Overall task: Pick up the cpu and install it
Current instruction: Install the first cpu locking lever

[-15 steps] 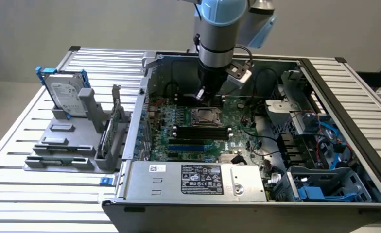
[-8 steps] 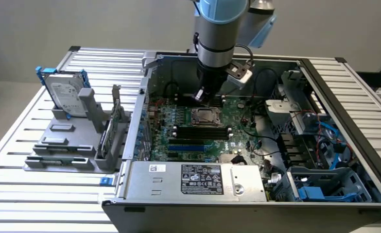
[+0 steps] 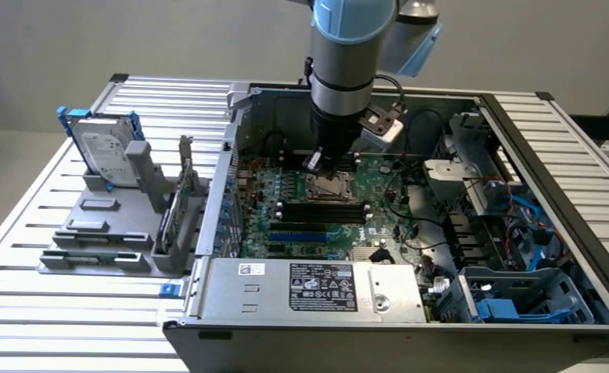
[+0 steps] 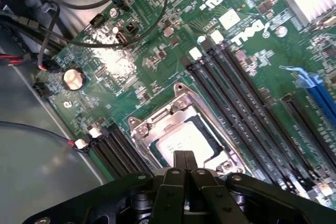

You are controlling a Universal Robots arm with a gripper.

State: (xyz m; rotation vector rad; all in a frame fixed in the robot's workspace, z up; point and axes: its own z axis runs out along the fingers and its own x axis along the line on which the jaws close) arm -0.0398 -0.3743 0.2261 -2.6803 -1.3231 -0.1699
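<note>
While you look down from the wrist, your gripper [image 4: 184, 162] sits nearest, its two dark fingers [image 4: 178, 167] pressed together with no gap and nothing between them. Just past the fingertips lies the cpu [image 4: 185, 141], flat inside the socket [image 4: 181, 129], its pale grey top framed by the bright metal bracket. You are hovering right over its near edge; whether the tips touch the chip you cannot tell. Black memory slots [image 4: 239, 95] run on either side of the socket, and beyond them the green motherboard [image 4: 152, 40] carries a round coin cell [image 4: 73, 78] and looping black cables [image 4: 100, 38].

From the exterior view, the nearest thing to you is the power supply [image 3: 310, 289] along the case's [image 3: 553, 155] front edge. Behind it your arm [image 3: 348, 70] comes straight down into the open case, with the gripper [image 3: 315, 163] at the socket [image 3: 332, 186] mid-board. Toward the exterior view's left, outside the case, a grey fixture [image 3: 113, 225] stands on the slatted table [image 3: 35, 225], holding an upright hard drive [image 3: 106, 151] with a blue bracket at its far end.
</note>
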